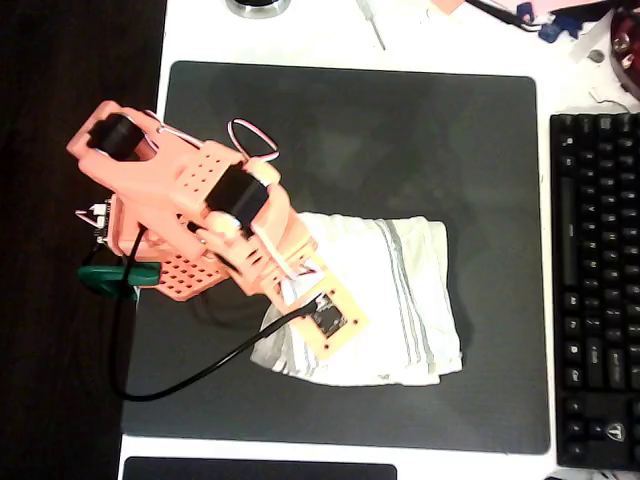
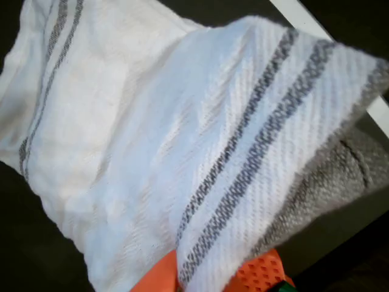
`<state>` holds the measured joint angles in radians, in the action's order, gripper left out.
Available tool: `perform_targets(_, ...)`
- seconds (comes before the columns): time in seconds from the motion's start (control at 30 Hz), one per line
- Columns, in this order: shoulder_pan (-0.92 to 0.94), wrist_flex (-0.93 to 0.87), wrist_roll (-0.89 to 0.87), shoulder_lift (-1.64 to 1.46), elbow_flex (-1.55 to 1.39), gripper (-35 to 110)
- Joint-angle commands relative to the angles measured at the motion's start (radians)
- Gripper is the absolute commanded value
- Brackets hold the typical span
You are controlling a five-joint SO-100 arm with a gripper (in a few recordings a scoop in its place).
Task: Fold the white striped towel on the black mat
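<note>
**Towel half-lifted as the fold takes shape**

The thin white cloth towel with narrow grey stripes [image 1: 400, 300] lies rumpled on the large dark grey-black rectangular desk mat [image 1: 350, 110], a little below the mat's middle and nearer its right edge than its left in the overhead view, well clear of all four rounded corners. In my wrist view a striped edge of the towel [image 2: 243, 152] rises close to the lens, draped over my orange plastic fingers [image 2: 261, 274], with the rest of the cloth sagging back toward the mat. My gripper [image 1: 325, 320] sits over the towel's left side in the overhead view. I judge my jaws pressed together on that striped edge, since cloth hangs off them on both sides.

The cloth looks light and limp: it wrinkles, droops and follows wherever it is pulled, and it will not hold a crease by itself. A pinch at an edge or corner, near the stripes where the weave looks thicker, seems the surest hold; a grip in the middle would probably only bunch it. A slipping layer is the likely risk.

Beyond the mat's right edge stands a black keyboard [image 1: 595, 290] on the white table [image 1: 200, 30].
</note>
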<state>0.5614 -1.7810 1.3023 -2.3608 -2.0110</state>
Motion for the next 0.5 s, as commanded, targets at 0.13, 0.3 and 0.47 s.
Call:
perform_targets(0.13, -0.202, 0.083, -0.072, 0.278, 0.247, 0)
perform_targets(0.3, -0.318, 0.143, -0.158, 0.538, 0.495, 0)
perform_targets(0.47, -0.364, 0.230, -0.210, 0.787, 0.641, 0)
